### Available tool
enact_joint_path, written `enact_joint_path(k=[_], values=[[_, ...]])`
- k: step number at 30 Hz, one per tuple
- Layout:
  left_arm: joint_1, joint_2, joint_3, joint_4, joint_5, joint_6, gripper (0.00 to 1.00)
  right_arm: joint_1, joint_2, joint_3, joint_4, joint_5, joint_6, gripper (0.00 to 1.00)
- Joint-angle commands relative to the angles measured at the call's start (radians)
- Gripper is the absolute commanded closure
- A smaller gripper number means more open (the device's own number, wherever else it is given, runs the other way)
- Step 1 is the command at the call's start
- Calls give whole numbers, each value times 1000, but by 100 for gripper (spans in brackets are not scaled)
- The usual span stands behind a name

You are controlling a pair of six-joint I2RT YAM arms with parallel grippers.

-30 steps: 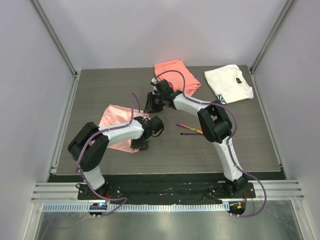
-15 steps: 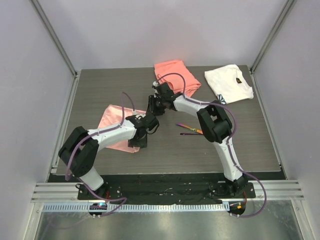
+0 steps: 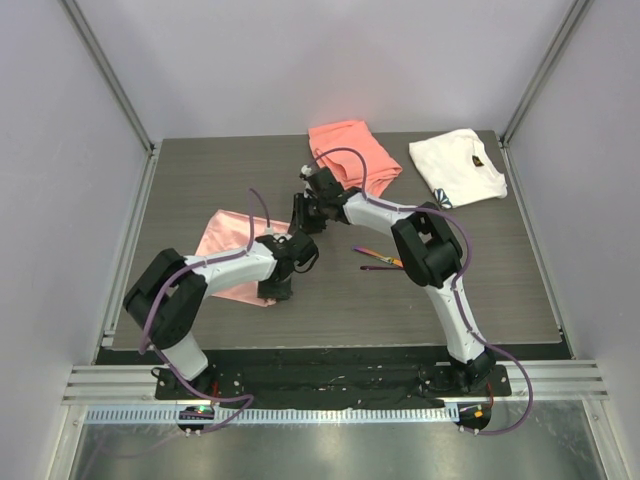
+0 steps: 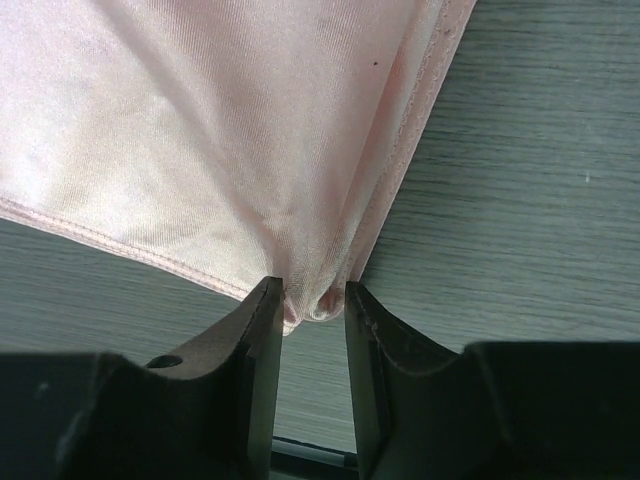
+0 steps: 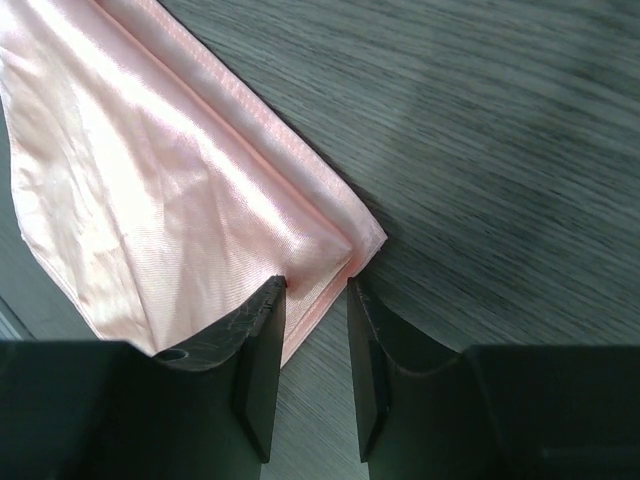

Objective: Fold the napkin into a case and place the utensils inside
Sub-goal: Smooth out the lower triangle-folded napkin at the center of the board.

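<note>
Napkin: the napkin lies mostly flat on the left-middle of the table, and its right-hand edge runs between the two grippers.
Left gripper: the left gripper is closing on the napkin's near right corner. The cloth puckers between its fingers and creases fan out from the corner.
Right gripper: the right gripper sits astride the far right corner, where the edge shows a doubled band. The jaws stand narrowly apart with cloth between the tips. They do not press it yet.
Change noted: over the last second the left arm's elbow has swung outward and partly back, while its gripper has kept to the same corner. The right gripper has edged slightly nearer. The napkin's outline has barely altered.
Utensils: the utensils lie together on bare table to the right of the napkin, apart from it, and have not moved.
Other items: a coral cloth and a white cloth lie at the far edge, the white one well apart from the work.
Finding: both right-hand corners appear to be attended to for a fold. In my judgement the adjustments were regripping, not folding.
Task standing: early, with no case formed and the utensils not yet loaded.
Risk: the satin may slip from a shallow pinch once lifted.
</note>
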Motion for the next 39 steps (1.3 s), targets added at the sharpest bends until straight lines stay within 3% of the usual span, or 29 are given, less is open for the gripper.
enact_joint_path(k=[1, 5, 9, 22, 29, 39], values=[[1, 4, 5, 14, -38, -12, 66, 17, -64, -5, 27, -2, 22, 64], [1, 1, 4, 14, -56, -14, 67, 17, -62, -3, 28, -2, 25, 66], [1, -6, 2, 9, -62, -21, 79, 19, -62, -6, 28, 7, 34, 68], [-2, -47, 13, -9, -76, -15, 100, 17, -64, 14, 18, 58, 44, 74], [-12, -22, 11, -4, -70, -12, 100, 17, -64, 70, -43, 107, -24, 67], [-22, -21, 17, -6, -70, -12, 100, 22, 10, 178, -72, 104, -47, 66]])
